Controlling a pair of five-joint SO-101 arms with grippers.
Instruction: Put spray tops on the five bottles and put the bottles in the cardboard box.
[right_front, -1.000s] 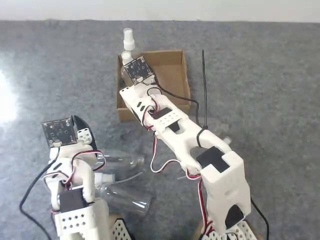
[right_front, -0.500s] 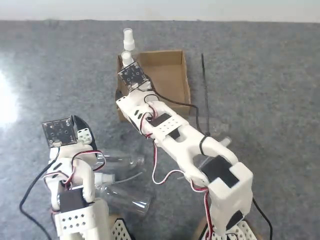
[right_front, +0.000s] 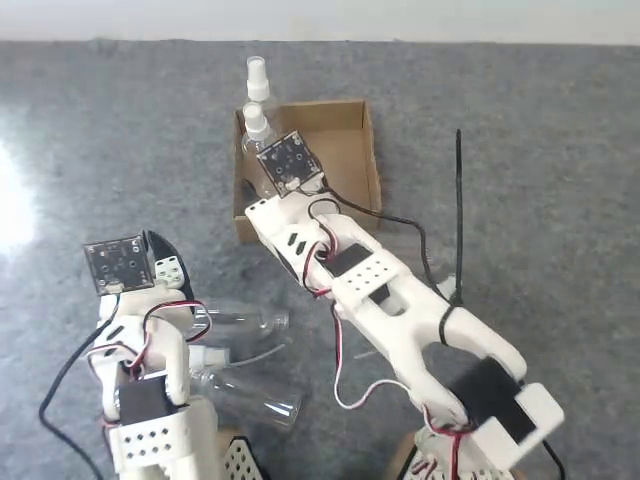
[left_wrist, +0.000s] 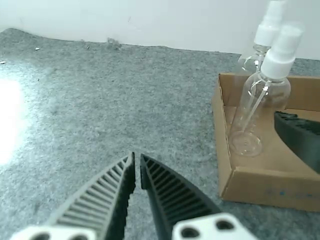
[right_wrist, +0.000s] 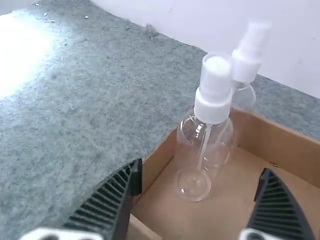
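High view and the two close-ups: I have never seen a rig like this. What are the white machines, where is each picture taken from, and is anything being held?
The white machines are two small robot arms, a left arm and a right arm, at a grey table. The high view looks down from a fixed camera. Each close-up comes from a camera on one arm's wrist, looking along its hand. The left hand is shut and holds nothing. The right hand is open at the cardboard box, facing a capped bottle that stands inside, and it grips nothing. A second capped bottle stands just behind the box. Two more clear bottles lie on their sides by the left arm.
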